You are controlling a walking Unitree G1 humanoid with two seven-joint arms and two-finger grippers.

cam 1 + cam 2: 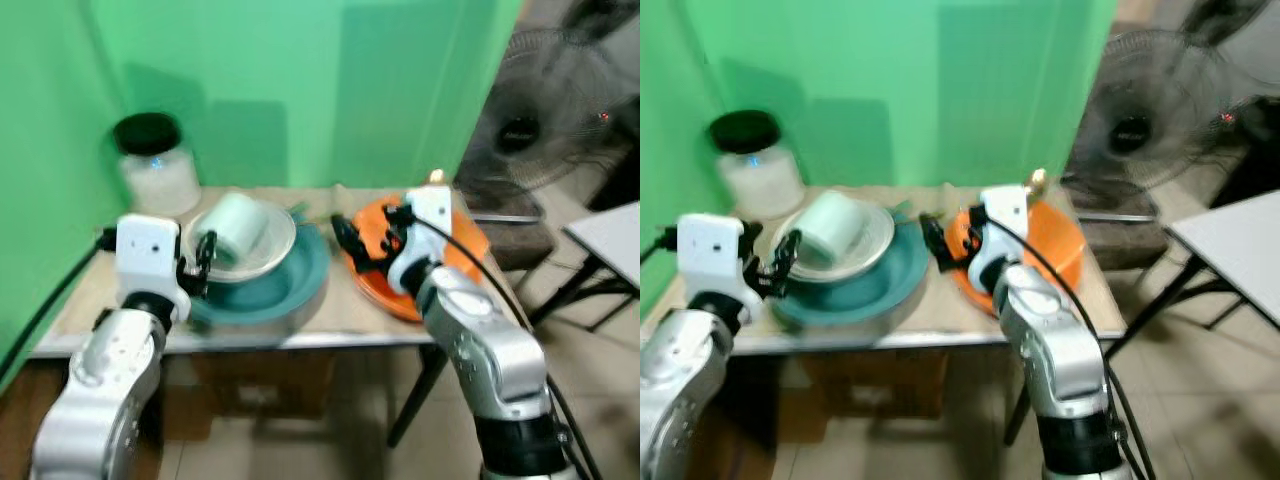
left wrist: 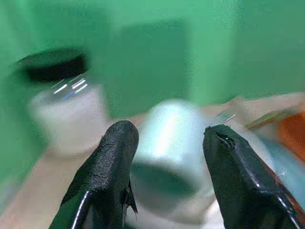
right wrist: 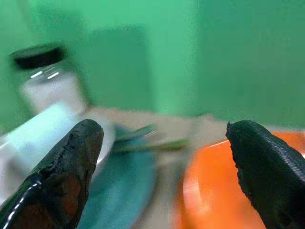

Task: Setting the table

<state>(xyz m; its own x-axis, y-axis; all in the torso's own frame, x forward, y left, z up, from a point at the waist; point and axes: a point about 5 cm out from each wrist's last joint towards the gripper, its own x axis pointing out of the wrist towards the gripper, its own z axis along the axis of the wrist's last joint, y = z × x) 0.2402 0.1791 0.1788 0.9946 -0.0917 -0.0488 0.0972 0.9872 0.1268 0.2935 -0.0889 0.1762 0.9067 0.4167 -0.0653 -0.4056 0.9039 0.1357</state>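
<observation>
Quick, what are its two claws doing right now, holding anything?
Left gripper: open, empty, at the pale green cup in the white bowl.
Right gripper: open, empty, by the orange plate.

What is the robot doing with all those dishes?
The robot stands at a small table stacked with dishes. Its left gripper, fingers open, is beside a pale cup lying tipped in a white bowl on a teal plate. Its right gripper, also open, hovers at the orange plates. Neither holds anything yet. A jar sits behind.
</observation>
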